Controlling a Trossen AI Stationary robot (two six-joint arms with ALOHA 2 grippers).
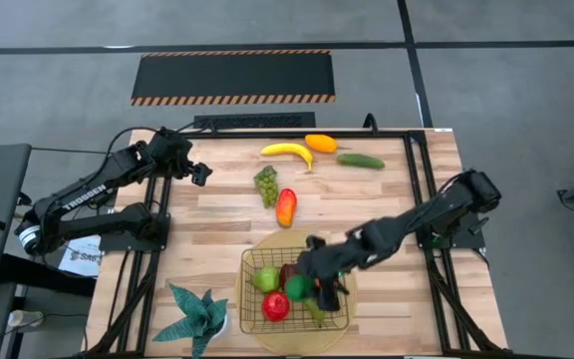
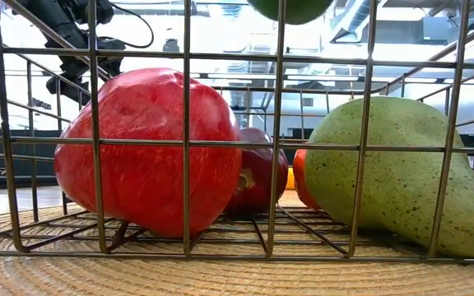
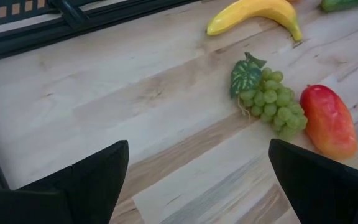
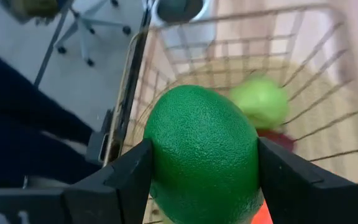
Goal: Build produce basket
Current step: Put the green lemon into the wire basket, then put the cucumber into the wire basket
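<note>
Over the basket [image 1: 250, 289], near the table's front edge, the right gripper [image 4: 201, 168] is held with its two dark fingers [image 4: 129, 177] partly spread and pressed against either side of a green lime [image 4: 202, 152], which is gripped between them. Inside the basket, which rests on a round tan mat [image 2: 220, 275], a red apple [image 2: 146, 152], a pear [image 2: 397, 173] and a green apple [image 1: 265, 278] are seen; a dark red fruit behind the red apple is mostly hidden and cannot be named. At the table's far left side the left gripper [image 3: 197, 180] is held above bare wood, its fingers spread wide and nothing between them. Ahead of it lie the grapes [image 3: 269, 99], the mango [image 3: 328, 120] and the banana [image 3: 257, 14]; the cucumber [image 1: 360, 161] is cut off in the left wrist view. Only the lime's underside is caught at the low view's top edge.
</note>
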